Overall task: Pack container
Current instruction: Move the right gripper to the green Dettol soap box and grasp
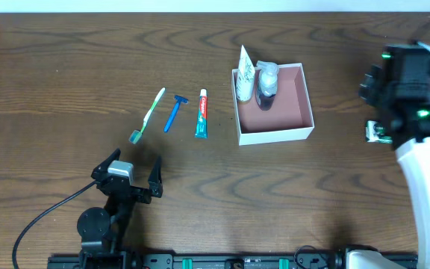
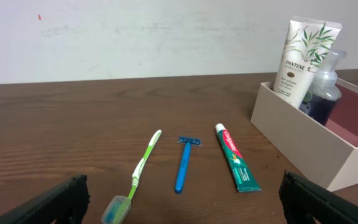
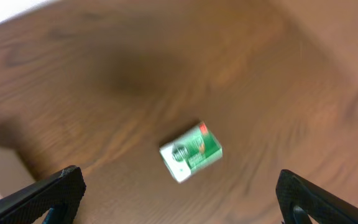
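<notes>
The container (image 1: 276, 136), a white box with a pink inside, sits right of centre and holds a white Pantene tube (image 1: 245, 73) and a dark pump bottle (image 1: 266, 88). It also shows in the left wrist view (image 2: 303, 135). A green toothbrush (image 1: 148, 114), a blue razor (image 1: 175, 112) and a toothpaste tube (image 1: 201, 113) lie in a row left of it. My left gripper (image 1: 133, 175) is open and empty, near the toothbrush head (image 2: 118, 208). My right gripper (image 3: 179, 193) is open above a green-and-white soap packet (image 3: 191, 152), which lies right of the container.
The soap packet shows partly under my right arm in the overhead view (image 1: 377, 132). A black cable (image 1: 43, 217) runs from the left gripper at the front left. The table's front edge carries a black rail (image 1: 222, 261).
</notes>
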You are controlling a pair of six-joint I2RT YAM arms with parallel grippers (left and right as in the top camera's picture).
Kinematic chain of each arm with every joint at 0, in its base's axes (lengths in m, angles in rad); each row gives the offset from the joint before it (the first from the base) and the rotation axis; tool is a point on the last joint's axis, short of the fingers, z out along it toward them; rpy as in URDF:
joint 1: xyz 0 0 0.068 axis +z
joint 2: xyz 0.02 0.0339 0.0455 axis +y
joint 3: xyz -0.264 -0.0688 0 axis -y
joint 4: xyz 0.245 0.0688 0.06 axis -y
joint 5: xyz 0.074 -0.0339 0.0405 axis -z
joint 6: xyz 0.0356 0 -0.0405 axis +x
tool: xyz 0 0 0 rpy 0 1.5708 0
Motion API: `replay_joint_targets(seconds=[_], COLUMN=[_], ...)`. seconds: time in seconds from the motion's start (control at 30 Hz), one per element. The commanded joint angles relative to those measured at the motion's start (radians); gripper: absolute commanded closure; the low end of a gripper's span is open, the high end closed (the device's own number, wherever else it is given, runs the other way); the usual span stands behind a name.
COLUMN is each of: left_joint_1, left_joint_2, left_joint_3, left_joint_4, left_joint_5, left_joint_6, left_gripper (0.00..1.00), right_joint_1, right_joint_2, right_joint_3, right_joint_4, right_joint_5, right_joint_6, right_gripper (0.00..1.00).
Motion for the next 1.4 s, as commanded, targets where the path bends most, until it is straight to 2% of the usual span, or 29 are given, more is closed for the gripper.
replay_joint_targets(seconds=[0.0,0.1,0.13,0.27,0.57,0.97,1.2,1.37], left_joint_1=[0.006,0.006,0.006,0.006,0.006,0.006,0.006,0.006], left_joint_2=[-0.005,-0.005,-0.005,-0.005,-0.005,-0.005,-0.005,-0.005], left_joint_3=[-0.029,-0.029,-0.029,-0.029,-0.029,-0.029,-0.029,-0.029], left_joint_4=[-0.011,-0.011,-0.011,-0.011,-0.011,-0.011,-0.011,-0.011], left_joint_5=[0.013,0.013,0.013,0.013,0.013,0.013,0.013,0.013], left_joint_6=[0.003,0.003,0.003,0.003,0.003,0.003,0.003,0.003], left_gripper=[0.02,0.02,0.02,0.02,0.02,0.02,0.02,0.02], right_joint_1=[-0.123,-0.202,-0.218,-0.272,-0.291,-0.311,-0.338,-0.349], right_joint_2=[0.021,0.025,0.028,0.06,0.249,0.484,0.535,0.562], right_joint_3=[0.002,0.002,0.002,0.002,0.002,0.002,0.002,0.002], right_joint_4=[-0.031,-0.053,-0.053,-0.079,-0.132,-0.069,-0.019,0.016], right_joint_5=[-0.298,-0.438,-0.435,-0.399,-0.386,-0.408,-0.403,-0.395], right_joint_6=[0.212,0.208,0.215,0.438,0.64,0.702,0.702,0.698], right_gripper=[0.01,0.02,0.08,0.13,0.09,0.12,0.14,0.11])
